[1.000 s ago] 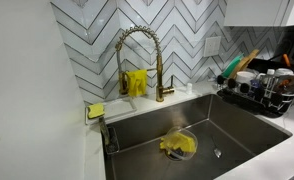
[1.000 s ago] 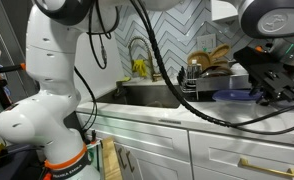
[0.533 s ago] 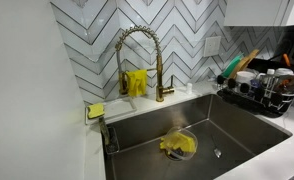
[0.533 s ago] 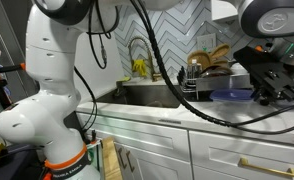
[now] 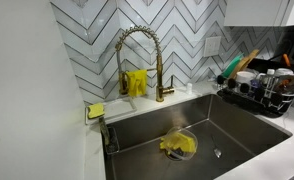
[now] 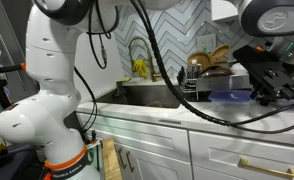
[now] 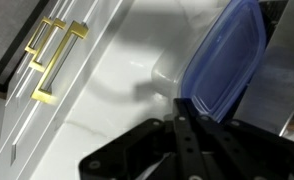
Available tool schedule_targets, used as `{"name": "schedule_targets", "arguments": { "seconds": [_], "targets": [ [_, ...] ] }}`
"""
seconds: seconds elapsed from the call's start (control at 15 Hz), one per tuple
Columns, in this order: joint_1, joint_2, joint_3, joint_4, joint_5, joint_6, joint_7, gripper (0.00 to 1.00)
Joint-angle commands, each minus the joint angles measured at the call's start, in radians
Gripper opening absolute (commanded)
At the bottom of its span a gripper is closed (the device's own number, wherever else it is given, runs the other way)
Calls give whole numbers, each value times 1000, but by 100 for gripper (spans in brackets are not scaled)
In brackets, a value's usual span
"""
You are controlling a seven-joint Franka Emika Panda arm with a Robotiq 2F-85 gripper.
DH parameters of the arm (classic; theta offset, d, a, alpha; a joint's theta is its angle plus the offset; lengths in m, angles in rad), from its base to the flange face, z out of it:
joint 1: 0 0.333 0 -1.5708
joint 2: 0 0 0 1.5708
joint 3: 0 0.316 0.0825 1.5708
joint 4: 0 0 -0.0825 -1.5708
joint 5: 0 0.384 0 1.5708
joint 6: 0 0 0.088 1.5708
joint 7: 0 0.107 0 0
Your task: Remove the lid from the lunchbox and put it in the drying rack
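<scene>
The dark blue translucent lid [image 7: 227, 58] fills the upper right of the wrist view, above the white counter. My gripper [image 7: 183, 108] is shut on its near edge, with the two black fingers pressed together. In an exterior view the gripper [image 6: 253, 90] holds the lid [image 6: 230, 97] about level, just over the counter to the right of the sink. The black wire drying rack [image 5: 259, 100] stands right of the sink, full of dishes and utensils; it also shows behind the lid in an exterior view [image 6: 209, 72]. I can pick out the white lunchbox under the lid.
A steel sink [image 5: 227, 125] holds a yellow cloth [image 5: 177, 146]. A gold faucet [image 5: 137, 45] rises behind it. White cabinet fronts with gold handles [image 7: 49, 58] lie below the counter edge. The robot's white base [image 6: 57, 90] stands left of the counter.
</scene>
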Motion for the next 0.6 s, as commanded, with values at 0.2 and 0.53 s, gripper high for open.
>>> {"name": "schedule_targets", "arguments": {
  "seconds": [0.2, 0.53],
  "targets": [
    [-10, -106, -8, 16, -21, -157, 63, 1],
    [1, -176, -32, 33, 23, -225, 188, 1]
  ]
}}
